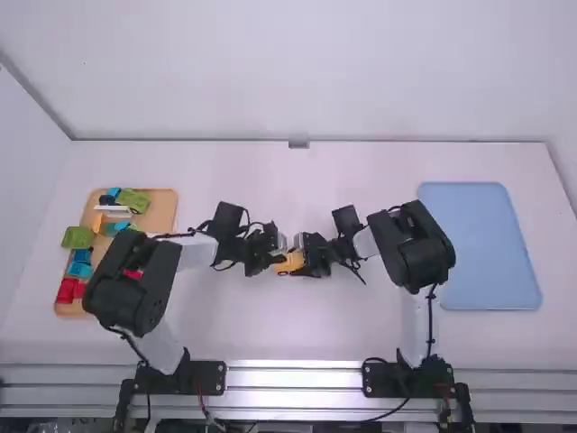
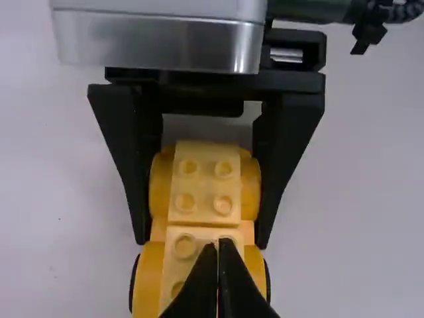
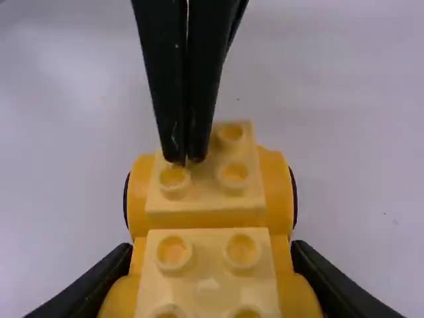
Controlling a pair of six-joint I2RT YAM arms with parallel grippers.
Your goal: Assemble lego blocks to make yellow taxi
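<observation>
Nearest the camera, a metal rail (image 1: 294, 377) runs along the near edge of the table (image 1: 270, 334), and here stand the bases of the left arm (image 1: 135, 284) and the right arm (image 1: 415, 248). Over on the left, the near end of the wooden tray (image 1: 169, 216) has red blocks (image 1: 66, 290), with blue blocks (image 1: 80, 262) just past them. On the right lies a pale blue tray (image 1: 478, 248).

Now to the middle, and here's the action: the yellow taxi (image 1: 290, 262) sits between the two claws! The right gripper (image 1: 304, 262) has it clamped, one finger on each side. The left gripper (image 1: 278, 258) is clenched on nothing, its fingertips pressed together right at the studs on top; touching or just above, I can't tell. Two studded tops step along the taxi, rounded yellow sides flank them, and dark rims peek out at the end towards the left arm.

Farther up the wooden tray come an orange block (image 1: 97, 223), a white piece (image 1: 113, 209) and a green block (image 1: 133, 200). Farthest of all, the pale wall (image 1: 297, 72) rises behind the table.
</observation>
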